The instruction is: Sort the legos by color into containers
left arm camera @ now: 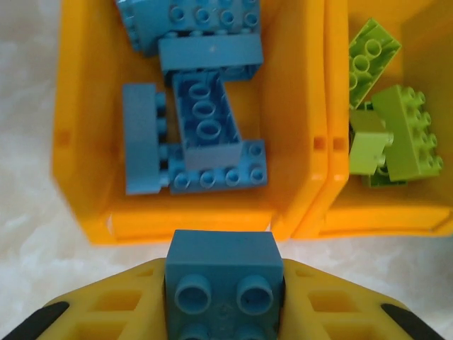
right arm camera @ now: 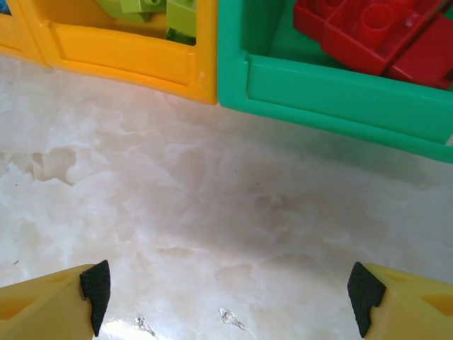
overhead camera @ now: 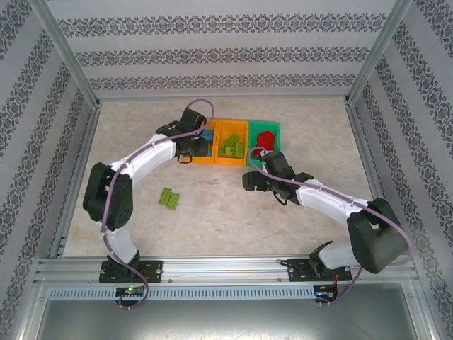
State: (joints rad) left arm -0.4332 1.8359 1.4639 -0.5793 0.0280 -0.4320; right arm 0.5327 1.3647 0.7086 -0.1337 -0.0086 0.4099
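Observation:
My left gripper [left arm camera: 223, 287] is shut on a blue lego [left arm camera: 223, 269], studs facing the camera, just before the near wall of the left orange container [left arm camera: 78, 142]. Several blue legos [left arm camera: 205, 120] lie inside that container. Light green legos [left arm camera: 389, 134] fill the middle orange container [left arm camera: 396, 219]. From above, the left gripper [overhead camera: 190, 149] hangs at the left container [overhead camera: 207, 159]. My right gripper [right arm camera: 230, 304] is open over bare table, in front of the green container [right arm camera: 333, 92] holding red legos [right arm camera: 368, 28]. Two green legos [overhead camera: 169, 198] lie on the table.
The three containers stand in a row at the table's back middle, the middle orange one [overhead camera: 230, 124] between the others. The right gripper [overhead camera: 263, 172] sits just before the green one [overhead camera: 265, 126]. Patterned walls and a metal frame close in the table.

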